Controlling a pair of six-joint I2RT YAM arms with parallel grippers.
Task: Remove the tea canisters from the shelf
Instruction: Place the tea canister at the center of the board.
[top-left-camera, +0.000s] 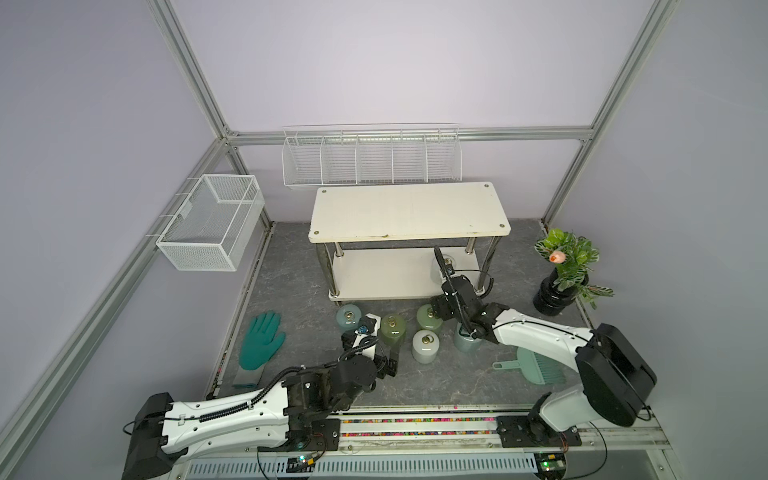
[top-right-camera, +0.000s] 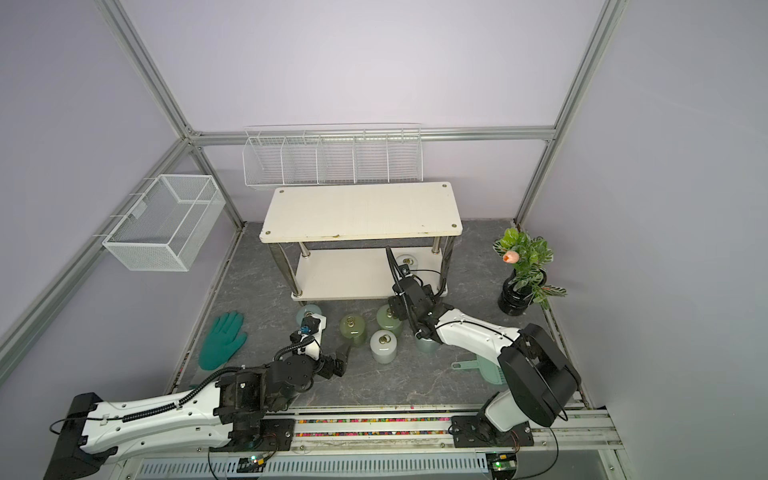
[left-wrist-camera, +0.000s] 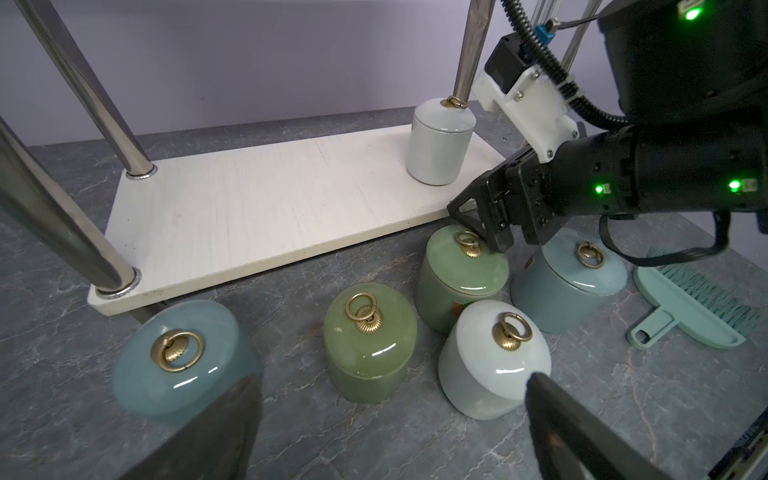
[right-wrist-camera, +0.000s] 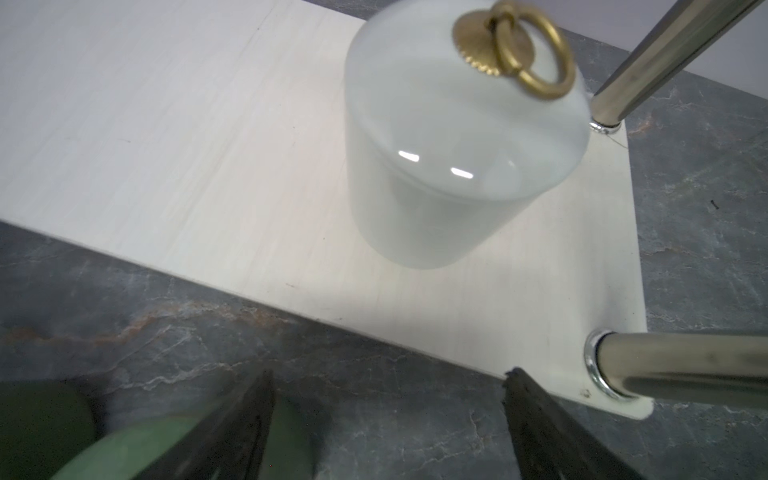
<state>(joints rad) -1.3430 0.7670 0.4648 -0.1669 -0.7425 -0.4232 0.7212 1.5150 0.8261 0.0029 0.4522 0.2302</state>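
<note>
Pincer on my right arm is hanging open, empty. The last white canister is standing at the far right corner of the shelf, on its lower board. I am risking clipping the chrome post beside it, toppling the jar.

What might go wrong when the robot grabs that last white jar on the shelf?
The white jar stands close to a chrome post, so the open right pincer might hit the post or tip the jar. The pincer also hangs just above a green jar on the floor and may knock it.
</note>
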